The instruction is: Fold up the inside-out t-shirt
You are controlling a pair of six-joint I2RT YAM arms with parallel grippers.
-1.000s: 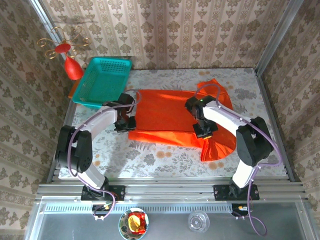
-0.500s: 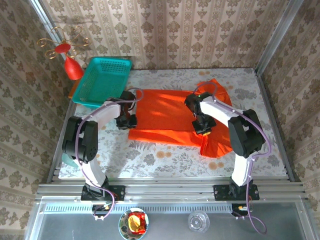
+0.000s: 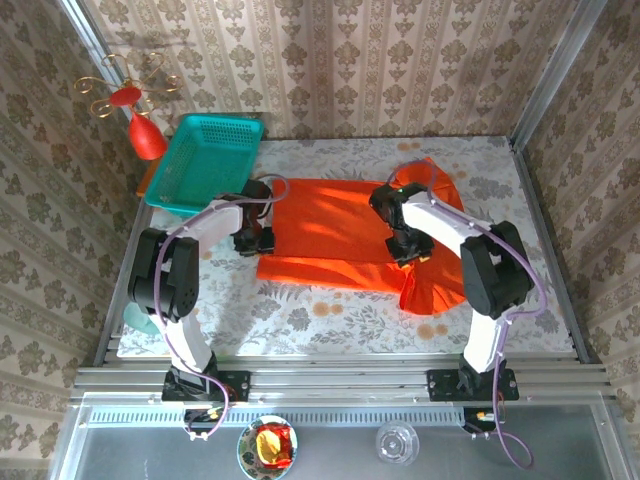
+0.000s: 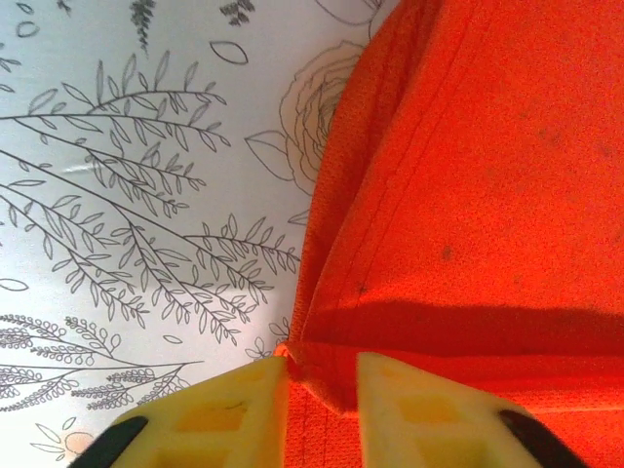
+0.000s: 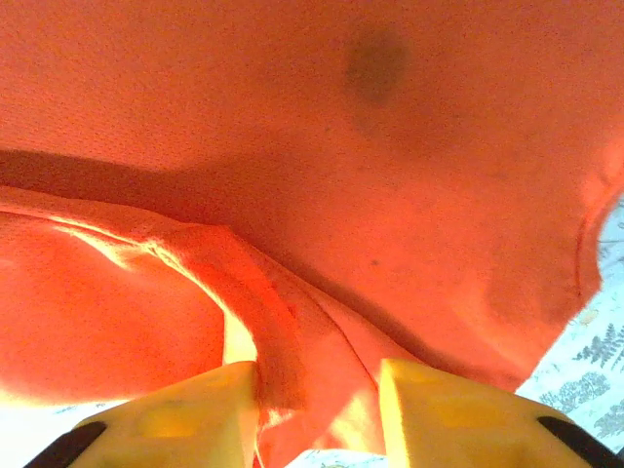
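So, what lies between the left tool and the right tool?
Only the orange t-shirt, a flat stretch of its fabric; the top view shows it.

A teal mesh basket (image 3: 205,163) sits at the upper left of a floral-print tablecloth (image 3: 330,312), near a glossy red ornament with gold wire curls (image 3: 148,138) on damask wallpaper (image 3: 350,60). Bottom centre, below a metal rail (image 3: 340,380), are a small dish (image 3: 243,440) holding something red and yellow and a clear round glass piece (image 3: 397,443).

near strip: bare table (image 3: 330,315), passable | centre: t-shirt (image 3: 335,225) spread wide | far-left corner: teal basket (image 3: 205,162) blocks, red ornament (image 3: 147,138) behind | far edge: narrow open strip before wall (image 3: 350,70)
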